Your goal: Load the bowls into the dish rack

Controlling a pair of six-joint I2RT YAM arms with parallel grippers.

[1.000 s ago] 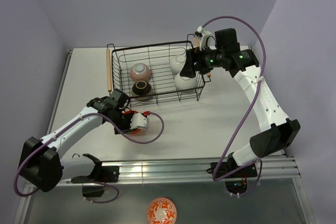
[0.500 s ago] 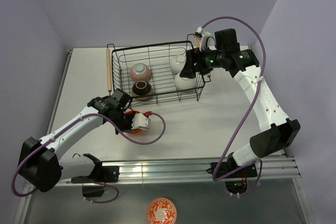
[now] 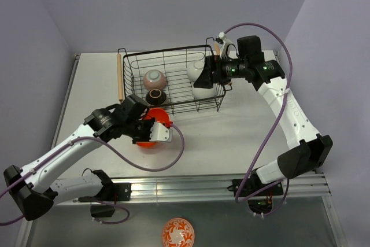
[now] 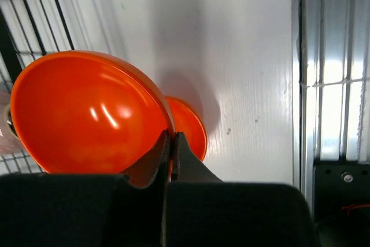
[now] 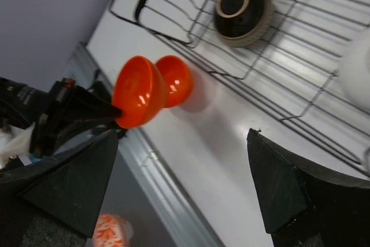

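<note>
Clenched on the slick rim of a glossy orange round bowl point(image 4: 87, 114) above mid-tabletop point(image 3: 231, 131), beside the black wire dish rack point(image 3: 173, 107), the left pincer point(image 4: 171, 143) risked dropping it, while the right pincer point(image 5: 181, 134) stood released.

You see orange bowl point(image 5: 139, 92), second orange bowl point(image 5: 174, 80), both glossy; rack point(image 3: 173, 56) black, handles point(image 3: 120, 79) pale wood; pink bowl point(image 3: 155, 78); dark bowl point(image 5: 241, 7) tan-ringed; white bowl point(image 3: 202, 92); counter point(image 3: 231, 131) white; cables point(image 3: 254, 25) purple.

Walls point(image 3: 173, 4): pale lilac surfaces are enclosing your work area on three sides.
Table point(image 3: 231, 137): its white top is lying evenly lit before you.
Rail point(image 3: 191, 188): ribbed aluminium is bordering the near edge, catching glints.
</note>
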